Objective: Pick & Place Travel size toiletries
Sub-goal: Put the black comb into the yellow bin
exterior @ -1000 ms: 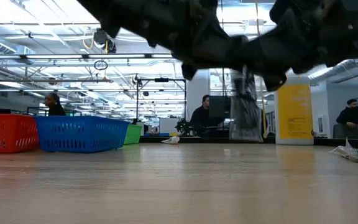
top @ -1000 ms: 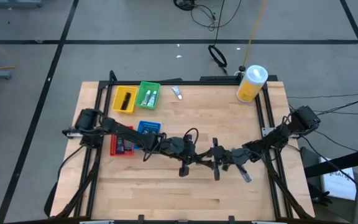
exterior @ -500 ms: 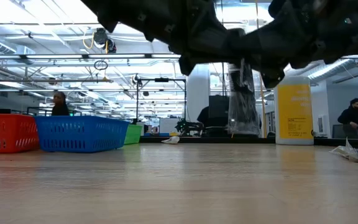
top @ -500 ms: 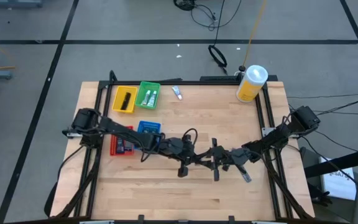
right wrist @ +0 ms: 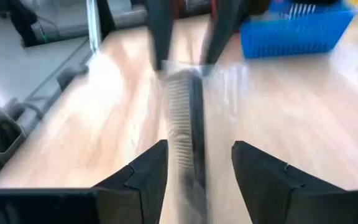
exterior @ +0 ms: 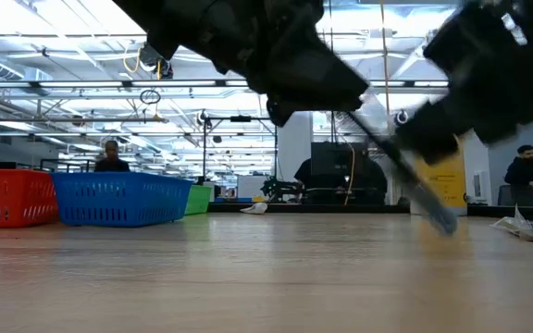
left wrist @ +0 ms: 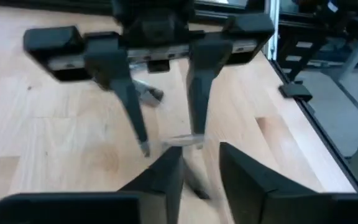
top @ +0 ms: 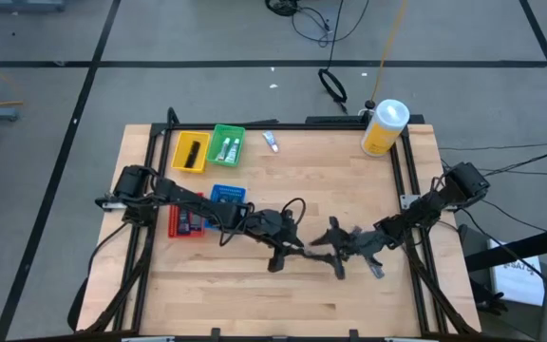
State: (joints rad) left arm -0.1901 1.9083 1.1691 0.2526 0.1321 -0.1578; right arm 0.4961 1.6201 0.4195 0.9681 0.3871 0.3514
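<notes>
Your left gripper (top: 288, 249) is clamped on the top edge of a bagged comb (right wrist: 185, 118) mid-table while the right gripper (top: 335, 255) stands apart just beside it, so the slick wrapper could slip free if you swing it fast.

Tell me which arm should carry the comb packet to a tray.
Left. The left gripper seems to hold the comb packet, the right gripper is open, and the trays sit on the left side.
</notes>
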